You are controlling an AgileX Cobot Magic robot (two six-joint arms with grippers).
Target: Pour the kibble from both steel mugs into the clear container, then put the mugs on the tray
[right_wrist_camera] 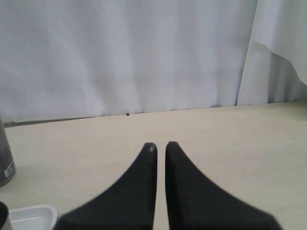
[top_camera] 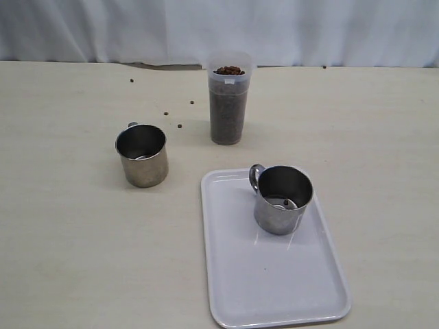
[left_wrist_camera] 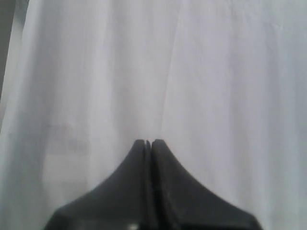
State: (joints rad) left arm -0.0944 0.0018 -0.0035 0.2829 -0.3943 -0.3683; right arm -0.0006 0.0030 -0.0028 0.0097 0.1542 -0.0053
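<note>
Exterior view: container (top_camera: pixel 230 103), full of kibble (top_camera: pixel 228 70), at 12 o'clock; one mug (top_camera: pixel 282 199) on the tray (top_camera: pixel 274 288), other mug (top_camera: pixel 142 155) at 9 o'clock — probably best taken by its rim. Left wrist view: left gripper (left_wrist_camera: pixel 148 143) together, empty. Right wrist view: right gripper (right_wrist_camera: pixel 160 146) likewise.

Matte black left tool (left_wrist_camera: pixel 148 142), tapered black right tool (right_wrist_camera: pixel 160 145)

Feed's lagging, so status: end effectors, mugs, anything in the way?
Left end effector shut, empty; right end effector same. One steel mug on tray; other mug on table. Clear container full of kibble. Stray pellets only, nothing blocking.
</note>
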